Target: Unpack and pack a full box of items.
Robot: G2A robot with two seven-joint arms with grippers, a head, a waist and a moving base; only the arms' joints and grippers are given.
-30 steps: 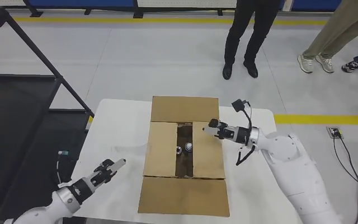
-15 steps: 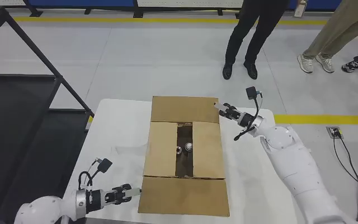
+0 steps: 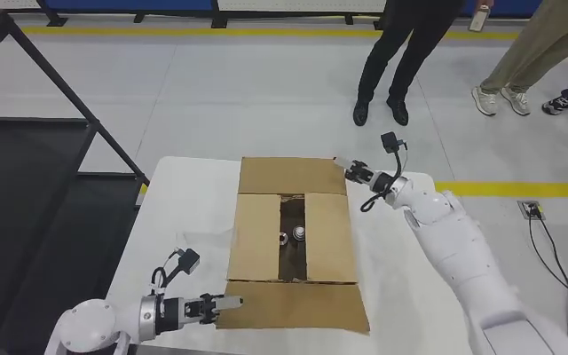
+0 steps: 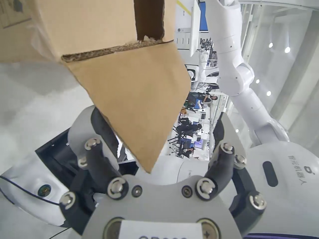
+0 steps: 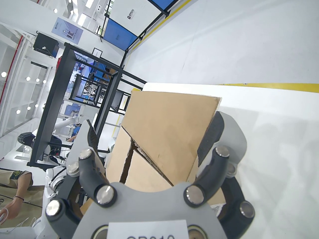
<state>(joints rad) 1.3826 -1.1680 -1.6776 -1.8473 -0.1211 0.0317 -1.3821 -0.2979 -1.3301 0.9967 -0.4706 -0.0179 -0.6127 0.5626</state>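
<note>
Box (image 3: 293,240) set mid-counter (image 3: 186,213), side flaps lowered, items (image 3: 293,235) glimpsed through gap. Left hand (image 3: 232,303) held spread around near flap (image 3: 293,309) corner, right hand (image 3: 342,165) spread around far flap (image 3: 293,175) corner. Neither clamped; flaps apparently lined up to be gripped for closing.

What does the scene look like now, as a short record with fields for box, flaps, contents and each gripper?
box: cardboard box, middle of the white table
flaps: near flap and far flap spread outward; side flaps lie over the top, a gap between them
contents: two round-topped items visible through the gap
left gripper: open, near flap's left corner between its fingers
right gripper: open, far flap's right corner between its fingers
</note>
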